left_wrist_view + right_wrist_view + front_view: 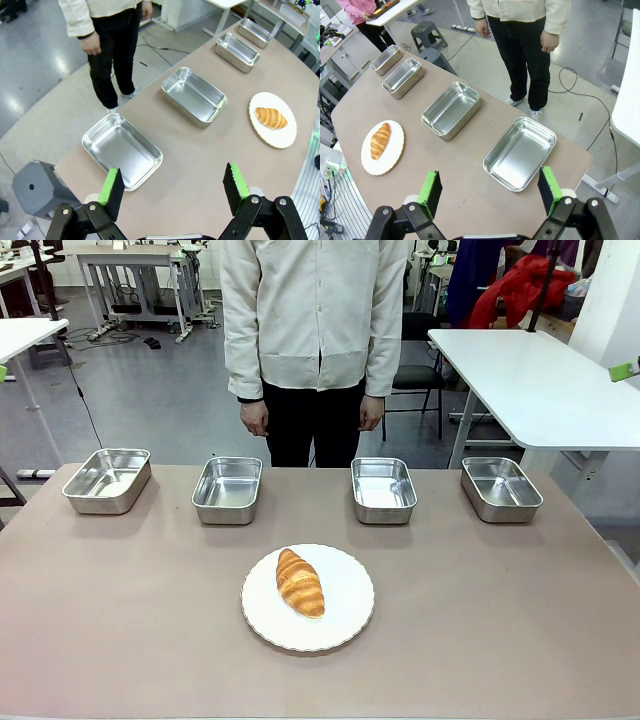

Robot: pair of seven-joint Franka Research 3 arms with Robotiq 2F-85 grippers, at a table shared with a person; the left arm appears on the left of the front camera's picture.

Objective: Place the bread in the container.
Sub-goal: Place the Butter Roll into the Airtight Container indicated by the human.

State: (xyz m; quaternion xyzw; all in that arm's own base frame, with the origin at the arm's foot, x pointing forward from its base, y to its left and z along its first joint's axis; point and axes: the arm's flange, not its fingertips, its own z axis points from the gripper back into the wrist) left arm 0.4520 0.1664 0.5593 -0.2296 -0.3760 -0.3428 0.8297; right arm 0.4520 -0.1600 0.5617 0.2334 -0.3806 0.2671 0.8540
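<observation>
Left end effector [173, 172] and right end effector [489, 174] hang wide open, empty; pickup seemingly unstarted, golden-brown ridged croissant [300, 582] to be grasped next.

Along the upper frame, the pans [227, 490] gleam as polished stainless steel. The croissant [300, 582] shows a glossy, ridged crust on a smooth plate [345, 615]. The table [500, 620] looks matt, as do the green pads [111, 186] of my left gripper [172, 186].
</observation>
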